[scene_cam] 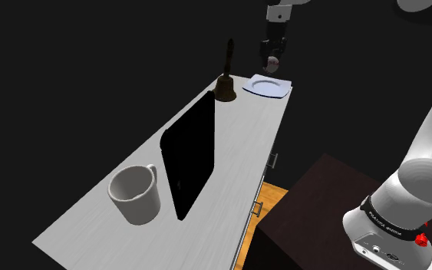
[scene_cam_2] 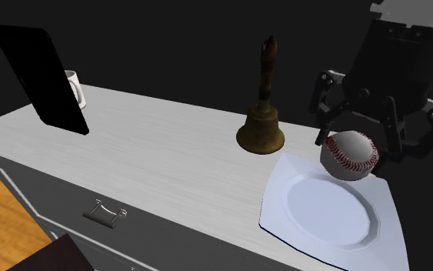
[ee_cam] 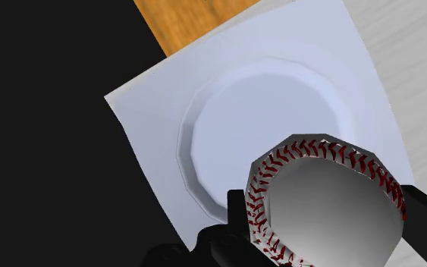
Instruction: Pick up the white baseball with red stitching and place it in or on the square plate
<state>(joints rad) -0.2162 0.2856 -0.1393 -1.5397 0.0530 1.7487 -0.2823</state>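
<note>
Nearest in the shoulder view, at lower right: dark stand (scene_cam: 314, 207) with the white arm (scene_cam: 429, 153) rising off it. Next, on the near end of a pale counter (scene_cam: 84, 226), 1 white mug (scene_cam: 136, 193), upright. Just beyond the mug, a black tablet (scene_cam: 191, 157) propped on edge, leaning. Below the counter's front, grey drawers (scene_cam_2: 61, 204) with a metal handle (scene_cam_2: 103, 213), and a strip of wood floor (scene_cam: 272, 195). Farther along, a brown bell (scene_cam_2: 261, 127) with a dark upright grip, standing just beside the plate. At the far end, a white square plate (scene_cam_2: 307, 223) with a round well, flat on the counter's corner. Above it, the black gripper (scene_cam_2: 358, 146), pointing down, its 2 fingers (ee_cam: 424, 224) closed onto the ball (scene_cam_2: 351, 155) — white, red stitching, clasped on both sides. Ball held in the air over the plate, off its middle and apart from it — bell near. Behind all of this, a black area (scene_cam: 53, 61).
</note>
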